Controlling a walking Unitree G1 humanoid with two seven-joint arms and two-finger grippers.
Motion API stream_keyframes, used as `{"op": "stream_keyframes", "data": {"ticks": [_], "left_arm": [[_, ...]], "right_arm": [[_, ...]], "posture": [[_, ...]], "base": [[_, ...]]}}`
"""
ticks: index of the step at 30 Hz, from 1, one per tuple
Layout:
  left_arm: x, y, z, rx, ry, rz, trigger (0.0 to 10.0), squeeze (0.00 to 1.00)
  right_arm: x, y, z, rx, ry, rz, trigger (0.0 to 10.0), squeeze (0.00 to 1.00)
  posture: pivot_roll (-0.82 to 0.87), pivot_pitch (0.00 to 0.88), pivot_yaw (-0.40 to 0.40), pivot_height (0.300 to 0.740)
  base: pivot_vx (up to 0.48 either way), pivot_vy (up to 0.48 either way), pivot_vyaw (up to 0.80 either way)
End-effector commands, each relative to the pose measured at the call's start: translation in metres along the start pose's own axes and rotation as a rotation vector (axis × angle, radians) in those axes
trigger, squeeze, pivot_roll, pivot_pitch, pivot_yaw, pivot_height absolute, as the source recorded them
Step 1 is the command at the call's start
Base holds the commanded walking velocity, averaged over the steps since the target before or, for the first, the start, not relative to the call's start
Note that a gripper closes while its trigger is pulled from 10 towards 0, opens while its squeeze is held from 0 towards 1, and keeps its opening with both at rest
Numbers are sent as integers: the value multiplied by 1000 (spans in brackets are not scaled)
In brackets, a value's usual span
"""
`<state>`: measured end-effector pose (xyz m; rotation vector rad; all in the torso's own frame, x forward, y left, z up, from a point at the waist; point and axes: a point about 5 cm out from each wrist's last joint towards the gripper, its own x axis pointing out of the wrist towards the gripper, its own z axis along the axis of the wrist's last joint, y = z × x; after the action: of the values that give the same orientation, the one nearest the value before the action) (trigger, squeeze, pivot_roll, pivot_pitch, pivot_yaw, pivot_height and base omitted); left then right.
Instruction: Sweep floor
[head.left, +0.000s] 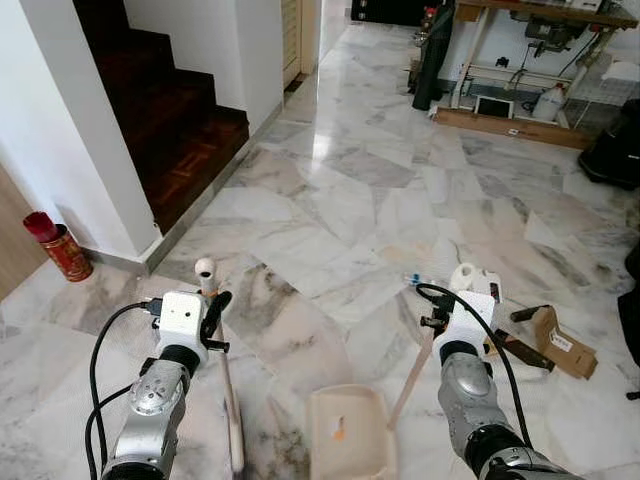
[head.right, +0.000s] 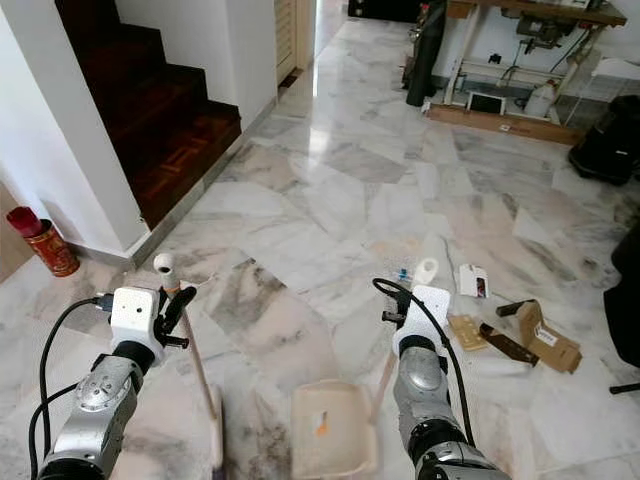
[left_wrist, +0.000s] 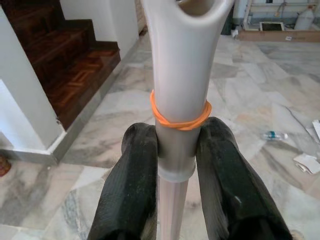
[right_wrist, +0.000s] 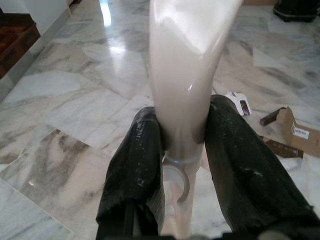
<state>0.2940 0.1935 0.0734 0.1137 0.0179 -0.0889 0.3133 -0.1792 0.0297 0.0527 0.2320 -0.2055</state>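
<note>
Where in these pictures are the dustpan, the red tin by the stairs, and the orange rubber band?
dustpan (head.left: 348, 432), left eye view, on its beige tray.
red tin (head.left: 64, 250), left eye view, on its side wall.
orange rubber band (left_wrist: 180, 118), left wrist view, on its front loop around the broom handle.

A polished marble floor (head.left: 340, 200) in grey and white fills the frame. At lower centre lies a cream dustpan (head.left: 348, 432). At lower right sit a torn cardboard box (head.left: 556, 340) and a white bottle (head.left: 470, 278), with a small plastic bottle (head.left: 412, 281) just beside. A red tin (head.left: 60, 247) stands at far left, near the dark wooden stairs (head.left: 170, 110).
</note>
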Motion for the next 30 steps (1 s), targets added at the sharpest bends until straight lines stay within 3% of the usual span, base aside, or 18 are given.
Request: {"op": "stream_keyframes", "data": {"ticks": [1, 11, 15, 22, 30], "left_arm": [[9, 0, 11, -14, -37, 30, 10000, 0], [14, -5, 12, -20, -32, 27, 10000, 0], [15, -5, 12, -18, -35, 31, 10000, 0], [15, -3, 11, -16, -34, 41, 10000, 0], [16, -5, 12, -17, -40, 35, 10000, 0]], "right_arm": [[3, 5, 12, -2, -63, 28, 10000, 0], [2, 10, 12, -24, -79, 57, 10000, 0], [2, 10, 13, -12, -80, 57, 10000, 0], [2, 15, 13, -1, -73, 78, 10000, 0], [1, 19, 14, -10, -93, 96, 10000, 0]], "posture": [[50, 0, -58, 740], [41, 0, -50, 740], [39, 0, -46, 740], [48, 0, -49, 740], [48, 0, -49, 740]], "base": [[0, 0, 0], [0, 0, 0], [0, 251, 0], [0, 261, -740], [0, 358, 0]]}}
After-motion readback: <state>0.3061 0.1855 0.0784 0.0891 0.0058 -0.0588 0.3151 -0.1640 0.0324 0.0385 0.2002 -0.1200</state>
